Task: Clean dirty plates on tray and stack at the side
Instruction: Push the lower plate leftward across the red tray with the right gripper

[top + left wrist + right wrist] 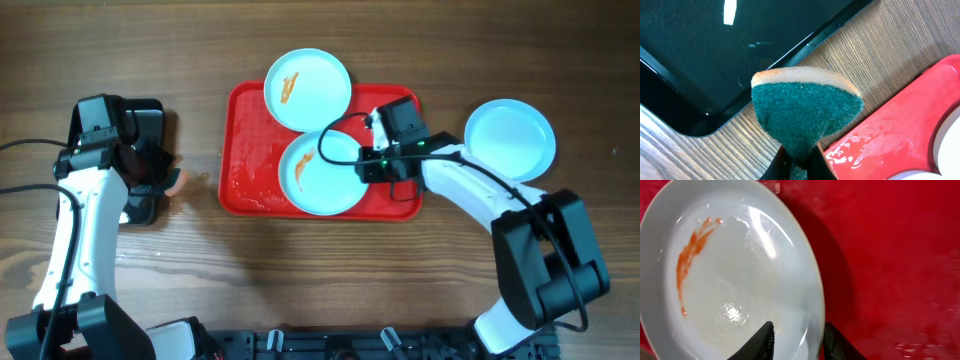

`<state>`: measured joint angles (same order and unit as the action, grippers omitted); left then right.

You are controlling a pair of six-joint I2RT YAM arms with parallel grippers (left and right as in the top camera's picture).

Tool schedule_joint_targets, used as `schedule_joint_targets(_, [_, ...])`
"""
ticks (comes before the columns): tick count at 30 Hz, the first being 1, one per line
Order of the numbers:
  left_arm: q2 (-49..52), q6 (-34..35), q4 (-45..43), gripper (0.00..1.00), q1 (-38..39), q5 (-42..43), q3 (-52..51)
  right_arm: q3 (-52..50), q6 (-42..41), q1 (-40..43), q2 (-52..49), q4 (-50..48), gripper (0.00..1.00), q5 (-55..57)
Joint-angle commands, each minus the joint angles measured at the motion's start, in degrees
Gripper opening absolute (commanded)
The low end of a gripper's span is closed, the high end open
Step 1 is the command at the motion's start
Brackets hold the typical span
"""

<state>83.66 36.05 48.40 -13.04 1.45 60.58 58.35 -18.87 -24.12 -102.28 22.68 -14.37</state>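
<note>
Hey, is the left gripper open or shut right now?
Shut on the sponge: the left wrist view shows the left gripper pinching its green lower end to a narrow point.

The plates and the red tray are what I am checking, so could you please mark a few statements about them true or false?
1. Two plates lie on the red tray: true, the upper plate and the middle plate.
2. The plate on the table, right of the tray, bears an orange smear: false. It looks clean, and the smears are on the two plates on the tray.
3. The left gripper pinches a green sponge: true.
4. The right gripper hovers over the black tray: false. Its jaws straddle the middle plate's rim, and the black tray lies by the left gripper.
</note>
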Motion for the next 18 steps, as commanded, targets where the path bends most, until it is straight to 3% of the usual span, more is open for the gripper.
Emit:
schedule_joint_targets(1, [-1.38, -1.14, -0.31, 0.04, -0.31, 0.50, -0.26, -0.09, -4.28, -2.75, -1.40, -1.62, 0.33, -3.56])
schedule_joint_targets(15, [-1.38, -1.16, -0.28, 0.04, -0.31, 0.50, -0.26, -0.09, -12.76, -13.11, -1.40, -13.33, 0.40, -4.94])
schedule_joint_targets(16, [-1.38, -1.16, -0.31, 0.04, -0.31, 0.50, -0.26, 0.00, -12.85, -13.35, -1.31, -13.68, 0.38, -5.05])
schedule_joint_targets(18, [-1.38, -1.36, -0.13, 0.04, -0.31, 0.48, -0.26, 0.81, -13.05, -13.00, -1.01, -12.61, 0.24, -5.01])
